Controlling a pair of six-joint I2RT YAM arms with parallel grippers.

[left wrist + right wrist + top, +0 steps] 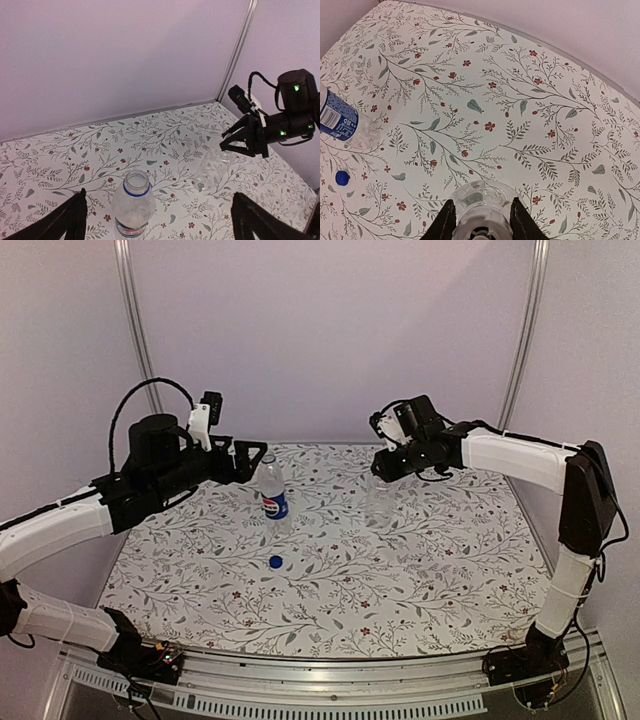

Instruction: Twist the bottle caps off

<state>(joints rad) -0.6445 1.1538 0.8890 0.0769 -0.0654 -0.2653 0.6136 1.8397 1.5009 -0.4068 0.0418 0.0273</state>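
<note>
The taller bottle (271,491) with the blue Pepsi label stands uncapped, its open neck (136,183) showing a blue ring. Its blue cap (275,561) lies on the table in front of it and is also seen as the blue cap (341,178) in the right wrist view. My left gripper (254,461) is open just left of that bottle, and its fingers (75,217) point toward it without touching. The plain clear bottle (378,502) stands upright. My right gripper (482,212) is shut on its clear top (482,227) from above.
The table (420,580) has a floral-patterned cloth. Pale walls and a metal corner post (239,47) close the back. The two bottles stand about two hand widths apart near the far middle.
</note>
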